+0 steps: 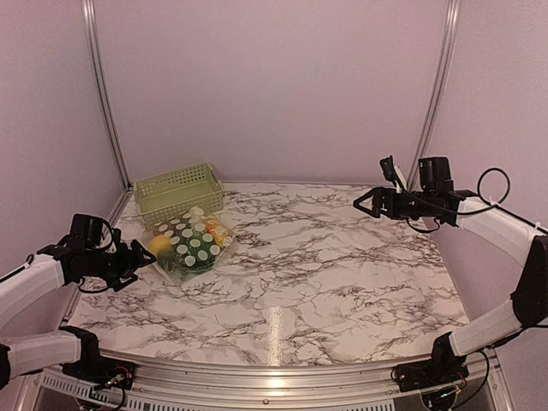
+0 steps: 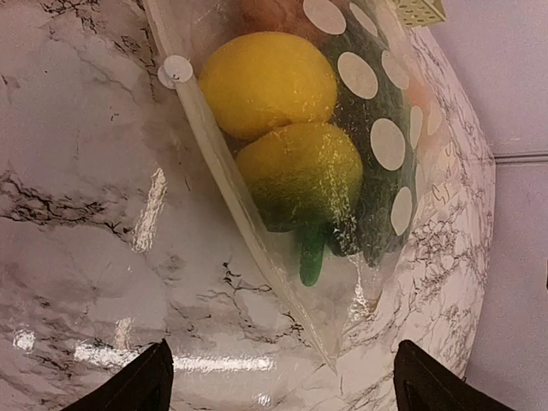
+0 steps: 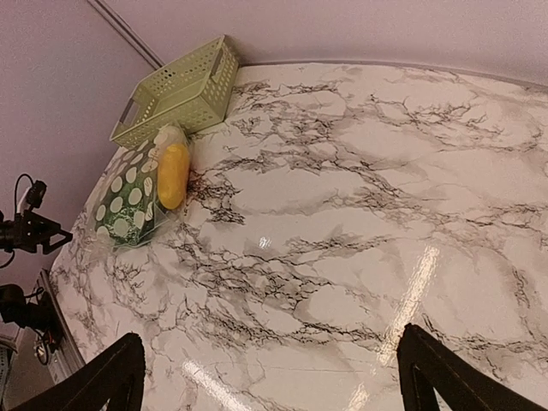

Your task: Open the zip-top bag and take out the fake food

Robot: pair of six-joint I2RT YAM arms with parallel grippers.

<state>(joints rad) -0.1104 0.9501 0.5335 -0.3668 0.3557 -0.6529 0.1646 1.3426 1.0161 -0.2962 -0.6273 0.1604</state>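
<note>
Plastic zip-top bag [image 2: 387, 143]: apparent slider [image 2: 177, 70], left wrist only.

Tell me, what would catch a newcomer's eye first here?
The polka-dot zip-top bag, stuffed with bright fake food, lies on the left of the marble table, just in front of a light green basket. The left gripper hovers open beside it, while the right gripper hangs open far off on the right.
</note>
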